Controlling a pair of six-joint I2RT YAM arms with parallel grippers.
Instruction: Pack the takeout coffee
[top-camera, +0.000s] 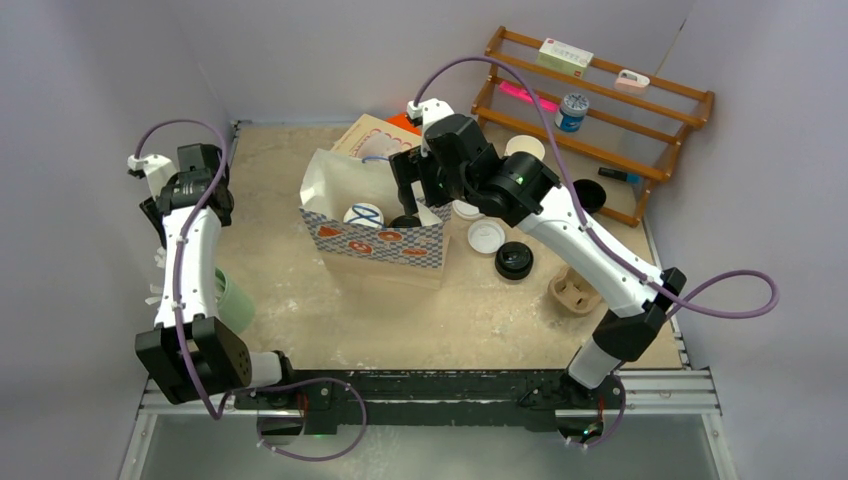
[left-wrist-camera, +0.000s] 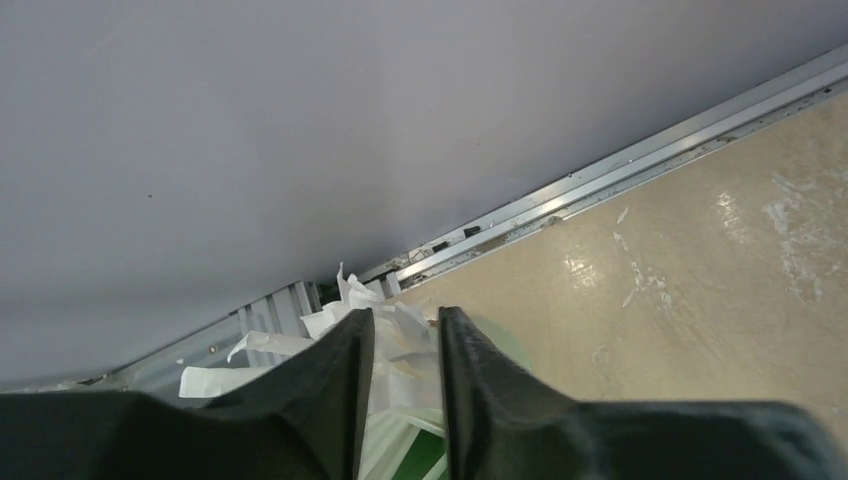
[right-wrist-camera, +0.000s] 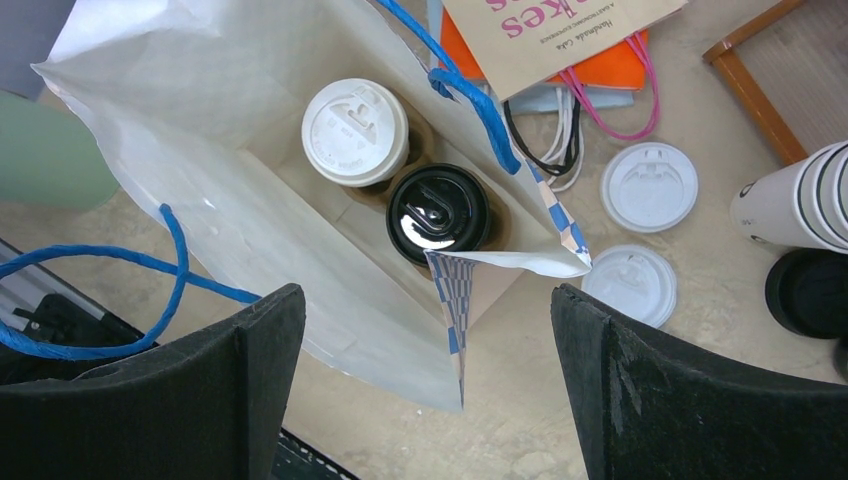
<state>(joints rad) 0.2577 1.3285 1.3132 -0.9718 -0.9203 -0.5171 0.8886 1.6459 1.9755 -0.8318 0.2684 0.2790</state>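
Fingers (right-wrist-camera: 250, 390) of the right gripper (right-wrist-camera: 425, 300) stand spread wide with nothing between them, hanging over the open mouth of a white paper bag (right-wrist-camera: 200, 120) with blue cord handles (right-wrist-camera: 470, 100). Inside the bag a brown cardboard tray (right-wrist-camera: 412, 152) holds the takeout coffee: a white-lidded cup (right-wrist-camera: 354, 132) and, just beside it at its 4 o'clock, a black-lidded cup (right-wrist-camera: 438, 213), both upright. Outside the bag at 3 o'clock, the right wrist view shows loose white lids (right-wrist-camera: 648, 186) lying flat on the table (right-wrist-camera: 520, 420), with a stack of white cups (right-wrist-camera: 790, 200) beyond them. At 12 o'clock lies a brown bag with pink lettering (right-wrist-camera: 560, 30). The left gripper (left-wrist-camera: 405, 315) has only a narrow slit between its fingers. Crumpled white paper (left-wrist-camera: 260, 350) shows through and past that slit, but I cannot tell whether the fingers pinch it. The left wrist view and the top view show that paper. The top view alone shows the left arm at the table's 9 o'clock edge, well apart from the bag, with a pale green cup (top-camera: 235, 305) beside it. It also shows a wooden rack (top-camera: 600, 110) at 1 o'clock and a cardboard carrier (top-camera: 573, 292) at the bag's 4 o'clock. In that view the right arm partly covers the black-lidded cup in the bag.
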